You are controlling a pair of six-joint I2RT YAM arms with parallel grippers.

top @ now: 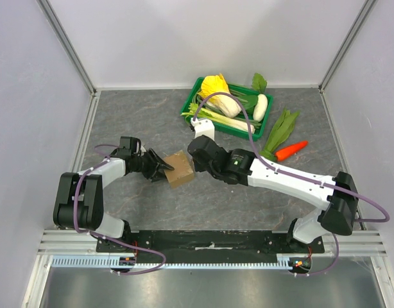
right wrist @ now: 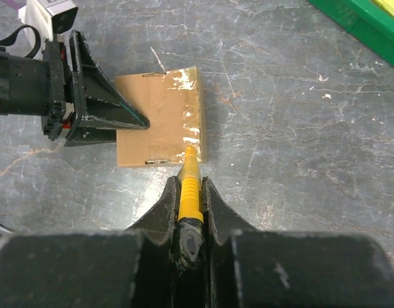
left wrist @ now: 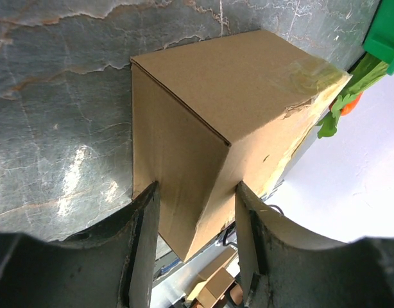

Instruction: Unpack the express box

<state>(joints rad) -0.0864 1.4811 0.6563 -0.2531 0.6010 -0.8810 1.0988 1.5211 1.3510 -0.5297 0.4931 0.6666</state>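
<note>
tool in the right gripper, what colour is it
Yellow tool, clamped in the right gripper, tip at the express box; best seen in the right wrist view.

small square brown cardboard box: matt, paper-like | clear tape strip on it: shiny, wrinkled | grey marbled table top: smooth, a bit shiny | green plastic crate: smooth | thin yellow ribbed plastic tool: smooth

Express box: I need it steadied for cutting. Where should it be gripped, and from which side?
Likely the flat side walls of the express box, from its left, as the left hand does, leaving the taped edge free for the yellow cutter.
</note>
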